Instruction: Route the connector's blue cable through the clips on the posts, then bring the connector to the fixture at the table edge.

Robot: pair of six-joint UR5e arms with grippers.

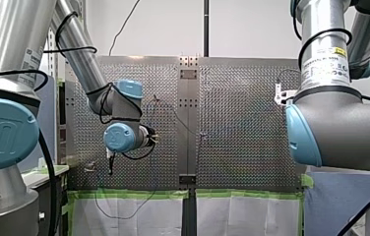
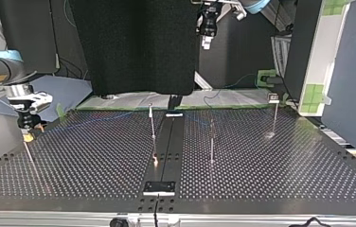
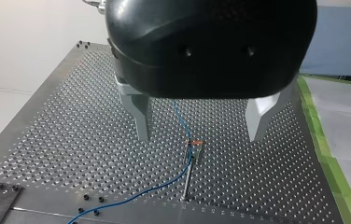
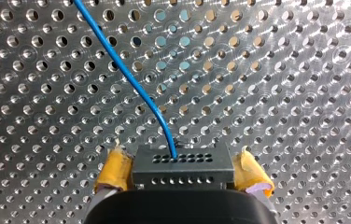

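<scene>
Black rectangular connector block (image 4: 182,165), rows of small holes, clamped between yellow pads (image 4: 115,168) of my right gripper (image 4: 182,171). Thin blue cable (image 4: 127,70) leaves its holed face, arcs away, and elsewhere passes the orange clip (image 3: 193,141) on a slim metal post (image 3: 188,170)

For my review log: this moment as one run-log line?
right gripper: holds connector | left gripper: open, post ahead | cable: passes post top

In the top view one post (image 2: 152,124) stands on the desk (image 2: 285,163) just left of the centre strip (image 2: 169,142), a second post (image 2: 211,144) just right of it, a third post (image 2: 274,118) further right. The connector (image 4: 180,164) sits between the fingers (image 4: 115,169) of my right hand (image 4: 183,171), the cable (image 4: 127,74) leading ahead from it. Under my left hand (image 3: 200,135) the cable crosses a post's top.
</scene>
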